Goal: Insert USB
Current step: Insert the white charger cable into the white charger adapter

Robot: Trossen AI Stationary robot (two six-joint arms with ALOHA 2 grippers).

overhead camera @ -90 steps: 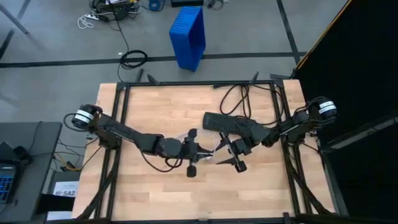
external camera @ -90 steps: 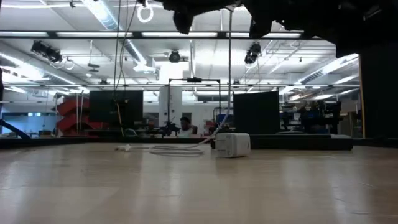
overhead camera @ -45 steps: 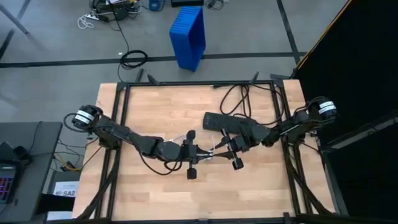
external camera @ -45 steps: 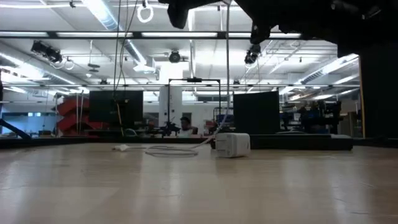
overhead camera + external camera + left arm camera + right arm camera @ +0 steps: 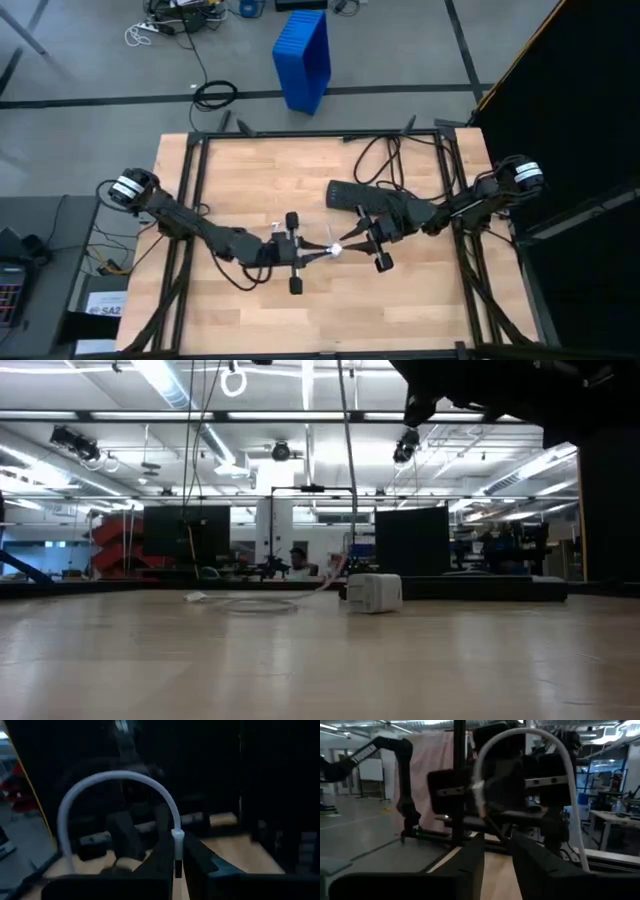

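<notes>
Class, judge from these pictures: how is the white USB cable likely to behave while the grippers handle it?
The USB cable arches in a loop above the left gripper, so it is probably floppy. It looks thin, so likely light. Its plug end, pinched between the fingers, may swing or twist when moved.

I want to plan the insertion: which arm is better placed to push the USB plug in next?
Probably the left. The left gripper is shut on the USB right at its plug, so it can steer the tip. The right gripper is close by, but its hold is unclear.
</notes>
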